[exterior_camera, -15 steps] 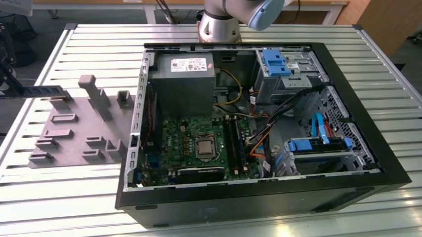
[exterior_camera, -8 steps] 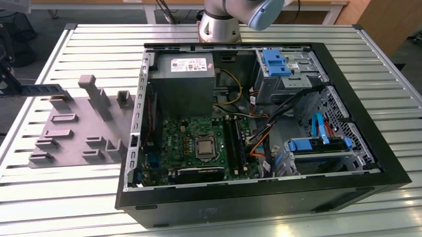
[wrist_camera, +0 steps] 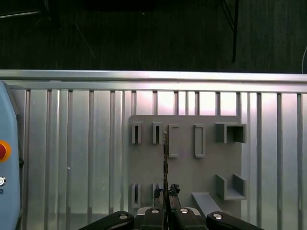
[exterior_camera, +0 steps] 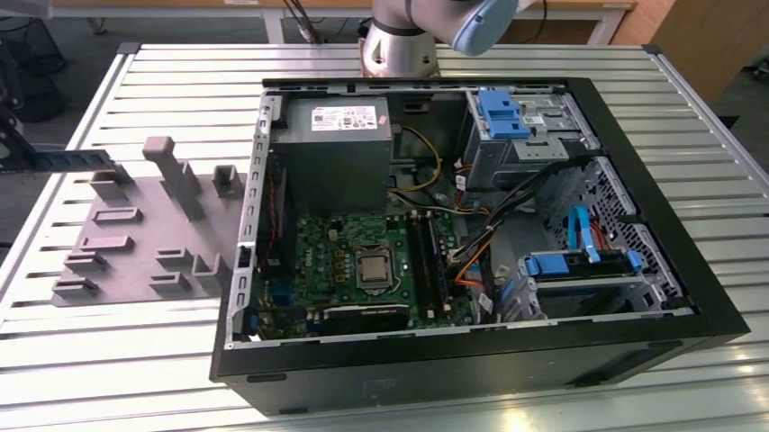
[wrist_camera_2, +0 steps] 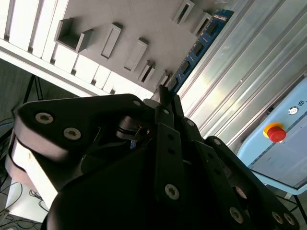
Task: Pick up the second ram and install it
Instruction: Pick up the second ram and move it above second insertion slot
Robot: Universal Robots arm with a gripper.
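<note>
Second ram (wrist_camera_2: 201,43) is clamped in the pincer (wrist_camera_2: 165,94), which is closed on one end of it. The blue board with its black chips sticks straight out past the fingertips. In the first wrist view it shows edge-on, hanging well above the grey holder tray (wrist_camera: 184,172) on the slatted metal desk (wrist_camera: 86,158). In the exterior view that tray sits just beside the open PC case (exterior_camera: 481,360).

the claw (wrist_camera_2: 168,98) hides one end of the second ram (wrist_camera_2: 201,43) in both wrist views
</note>
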